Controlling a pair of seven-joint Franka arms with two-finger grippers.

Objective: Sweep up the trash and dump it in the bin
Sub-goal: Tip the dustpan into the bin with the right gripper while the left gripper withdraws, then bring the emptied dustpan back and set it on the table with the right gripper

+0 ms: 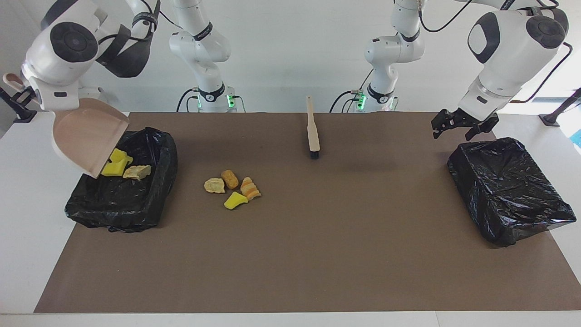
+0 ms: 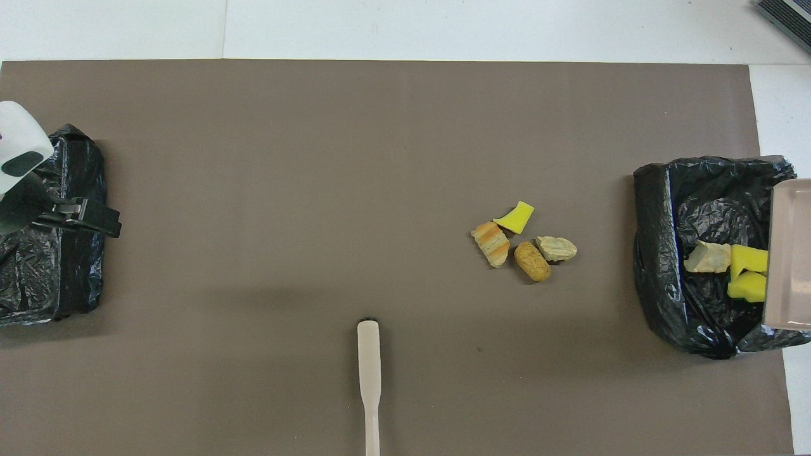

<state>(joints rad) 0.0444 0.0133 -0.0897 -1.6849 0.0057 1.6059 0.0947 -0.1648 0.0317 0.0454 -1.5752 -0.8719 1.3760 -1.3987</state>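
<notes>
A matte brown mat (image 1: 317,254) covers the white table. At the right arm's end stands a bin lined with crinkled black plastic (image 1: 122,200); three torn foam scraps (image 1: 123,169) lie in it. The right gripper (image 1: 22,93), clenched on the handle of a smooth beige dustpan (image 1: 86,136), tilts it over that bin. Four more scraps (image 1: 231,188) lie on the mat beside the bin. The left gripper (image 1: 463,125) hangs released over a second lined bin (image 1: 508,190). No writing is legible.
</notes>
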